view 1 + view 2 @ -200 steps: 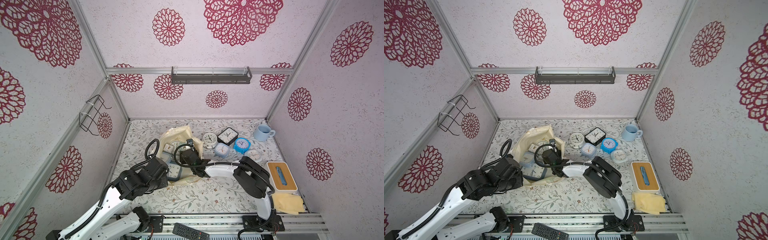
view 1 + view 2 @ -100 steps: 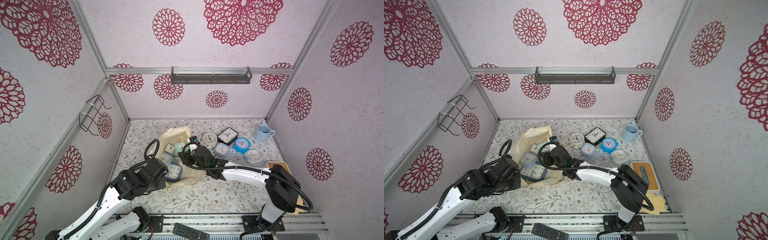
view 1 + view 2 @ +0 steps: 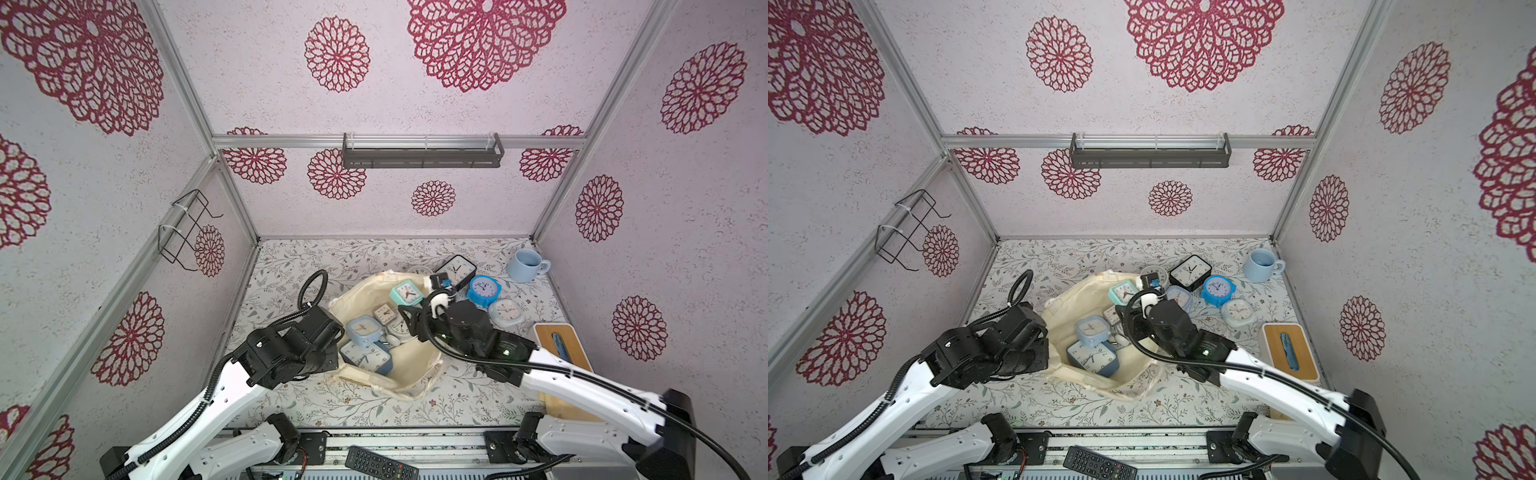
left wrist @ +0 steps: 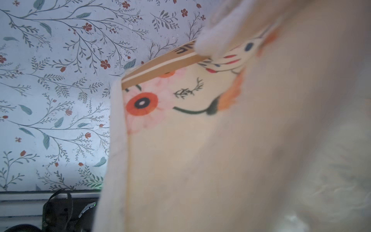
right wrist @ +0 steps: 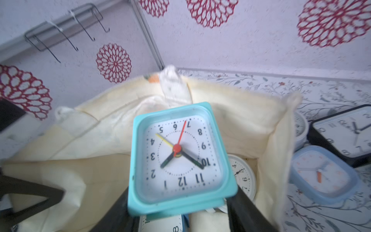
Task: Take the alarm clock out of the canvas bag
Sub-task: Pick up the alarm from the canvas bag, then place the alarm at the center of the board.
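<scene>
Turquoise alarm clock [image 5: 180, 158] hangs just above the open mouth of the canvas bag [image 3: 415, 365], so the lift-out looks nearly done. The next move calls for carrying it past the bag's rim and setting it down beside the bag. The right gripper [image 5: 180, 213] clamps the clock between part-spread jaws, while the left gripper [image 3: 334, 351] is closed, apparently pinching the bag's rim.
</scene>
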Action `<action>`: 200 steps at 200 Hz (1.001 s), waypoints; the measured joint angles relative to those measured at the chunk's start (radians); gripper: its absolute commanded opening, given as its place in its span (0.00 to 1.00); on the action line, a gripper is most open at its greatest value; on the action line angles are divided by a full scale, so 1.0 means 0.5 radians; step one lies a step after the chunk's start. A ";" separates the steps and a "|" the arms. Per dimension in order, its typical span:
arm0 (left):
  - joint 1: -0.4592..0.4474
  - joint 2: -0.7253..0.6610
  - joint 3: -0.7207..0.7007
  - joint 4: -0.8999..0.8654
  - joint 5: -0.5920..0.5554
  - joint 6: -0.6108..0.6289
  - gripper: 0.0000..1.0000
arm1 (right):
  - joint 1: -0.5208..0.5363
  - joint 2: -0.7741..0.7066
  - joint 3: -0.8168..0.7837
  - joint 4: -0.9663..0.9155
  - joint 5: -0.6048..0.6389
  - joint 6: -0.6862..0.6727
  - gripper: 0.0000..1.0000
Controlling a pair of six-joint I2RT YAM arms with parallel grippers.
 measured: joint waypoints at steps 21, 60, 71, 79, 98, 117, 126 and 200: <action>0.000 0.021 -0.014 0.019 -0.022 -0.030 0.00 | -0.050 -0.240 -0.046 -0.039 0.117 -0.007 0.58; -0.002 0.012 -0.016 -0.063 -0.172 -0.173 0.00 | -0.182 -0.335 -0.098 -0.198 0.314 0.082 0.60; -0.002 -0.007 -0.014 -0.135 -0.242 -0.233 0.00 | -0.227 -0.332 -0.130 -0.277 0.354 0.144 0.60; -0.002 -0.031 -0.008 -0.201 -0.294 -0.285 0.00 | -0.275 -0.329 -0.159 -0.343 0.383 0.196 0.60; -0.002 -0.114 0.012 -0.365 -0.414 -0.391 0.00 | -0.411 -0.293 -0.204 -0.494 0.396 0.302 0.60; -0.001 -0.197 0.036 -0.488 -0.507 -0.468 0.00 | -0.562 -0.209 -0.258 -0.591 0.365 0.392 0.60; -0.001 -0.213 0.040 -0.520 -0.539 -0.493 0.00 | -0.632 -0.160 -0.292 -0.614 0.327 0.433 0.60; -0.001 -0.246 0.020 -0.409 -0.594 -0.525 0.00 | -1.108 0.461 -0.444 -0.584 0.034 0.750 0.65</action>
